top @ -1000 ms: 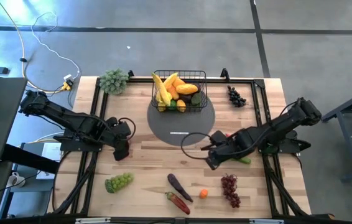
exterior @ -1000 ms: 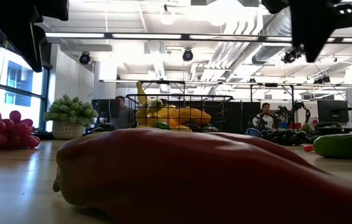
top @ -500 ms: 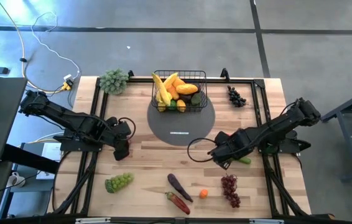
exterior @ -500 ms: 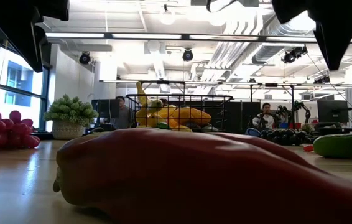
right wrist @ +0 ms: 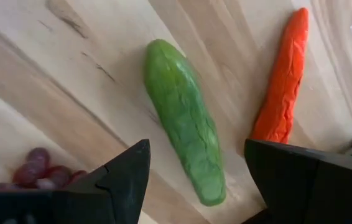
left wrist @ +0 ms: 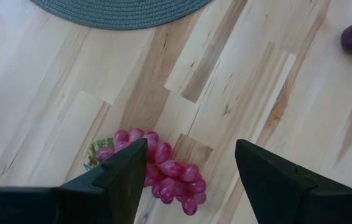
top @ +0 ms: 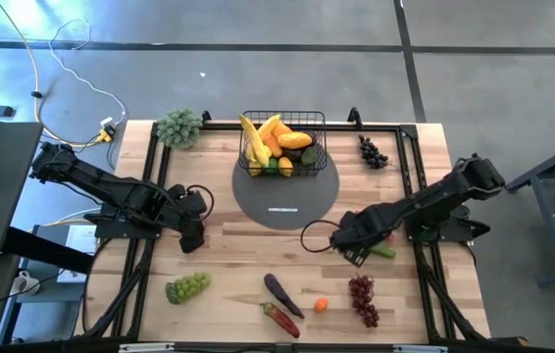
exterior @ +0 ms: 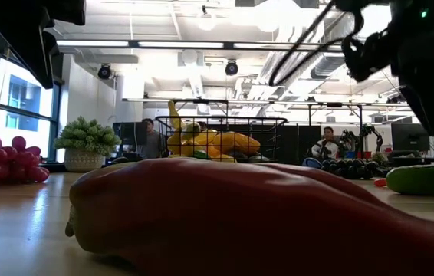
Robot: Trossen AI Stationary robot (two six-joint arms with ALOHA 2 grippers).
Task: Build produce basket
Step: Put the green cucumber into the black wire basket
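The black wire basket (top: 283,145) stands on the far part of the round grey mat (top: 285,196) and holds bananas, a mango and other produce; the low view shows it too (exterior: 221,138). My right gripper (top: 354,253) hovers open over the green cucumber (right wrist: 182,127), which lies flat on the table (top: 384,252) beside an orange-red pepper (right wrist: 282,87). My left gripper (top: 192,238) hangs open above a small bunch of pink grapes (left wrist: 160,173) at the table's left. Neither gripper touches anything.
On the near part of the table lie green grapes (top: 187,286), an eggplant (top: 281,293), a red pepper (top: 279,319), a small orange fruit (top: 321,305) and red grapes (top: 362,297). Dark grapes (top: 373,150) and a leafy bunch (top: 178,127) sit by the far edge.
My right gripper has moved toward the table's right edge and downward, ending over the cucumber. Nothing on the table has shifted.
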